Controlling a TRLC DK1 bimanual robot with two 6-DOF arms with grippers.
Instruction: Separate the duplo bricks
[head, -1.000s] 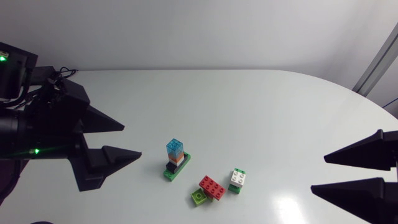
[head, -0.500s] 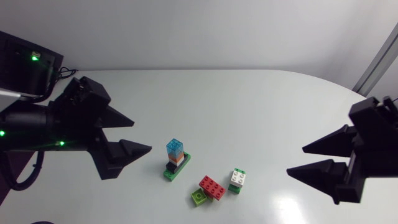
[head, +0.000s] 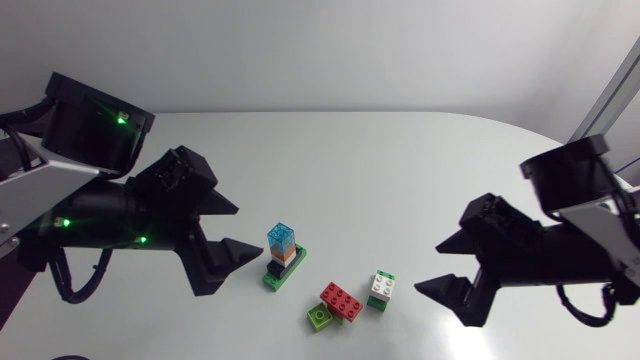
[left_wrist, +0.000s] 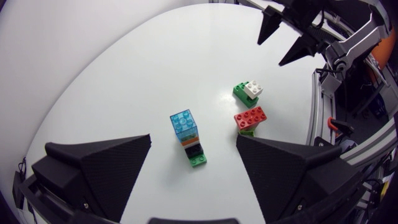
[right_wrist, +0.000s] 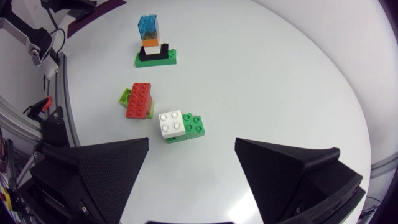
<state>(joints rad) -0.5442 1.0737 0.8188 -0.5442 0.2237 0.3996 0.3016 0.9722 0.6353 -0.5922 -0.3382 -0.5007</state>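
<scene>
Both arms have swung in from the sides of the table (head: 400, 170) toward the bricks. Now the left claw (head: 249, 230) hangs just beside the tower, wide open and holding nothing. The right claw (head: 427, 267) stands near the white brick, equally wide open and empty.

Nearest the front edge, a red brick (head: 341, 299) sits on a lime brick (head: 319, 317) and covers most of it. Just beside them, a white brick (head: 382, 284) sits on a green brick (head: 376, 303). Further back stands the tower (head: 283, 255): a clear blue block over orange and black pieces on a green plate. The black piece is easy to make out. Both arms are cut off at the view's edges.
</scene>
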